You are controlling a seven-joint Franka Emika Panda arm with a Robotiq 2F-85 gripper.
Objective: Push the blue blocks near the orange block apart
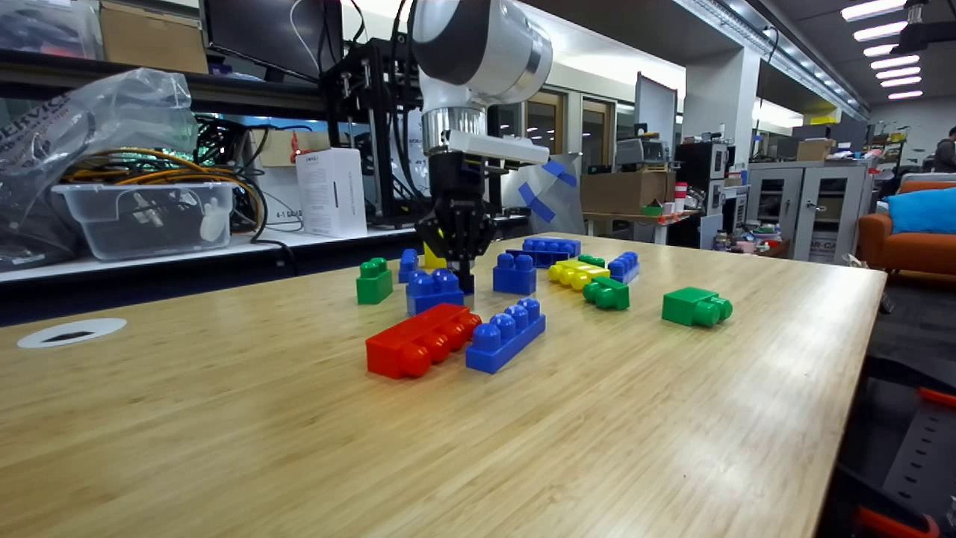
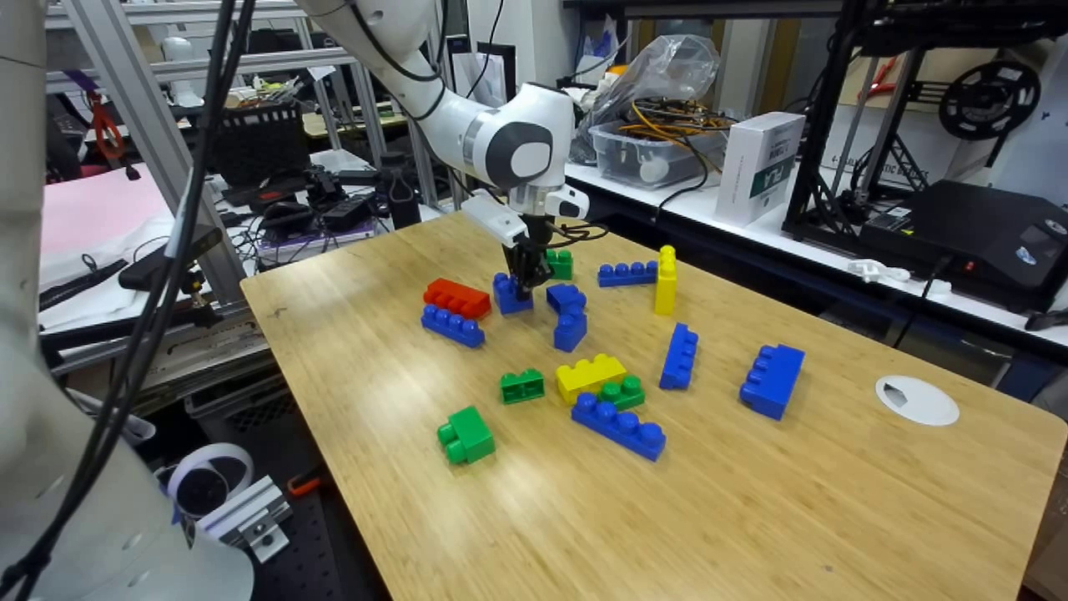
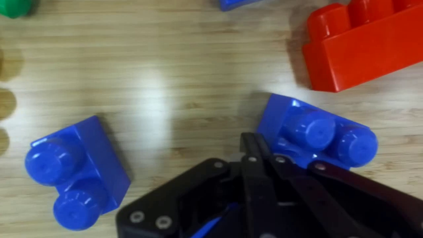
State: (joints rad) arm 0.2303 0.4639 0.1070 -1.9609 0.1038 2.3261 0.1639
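Note:
The red-orange block lies on its side at upper right in the wrist view, and shows in both exterior views. Just off its end stands a short blue block, studs up. My gripper is shut, nothing between its fingers; the tips are down against or right beside this block's left face, contact unclear. Another short blue block sits apart to the left. A blue sliver shows behind the gripper's linkage. A long thin blue block rests alongside the red-orange one.
Green bricks, a yellow brick and more blue bricks are spread over the wooden table. An upright yellow brick stands near the shelf side, touching or close to a blue one.

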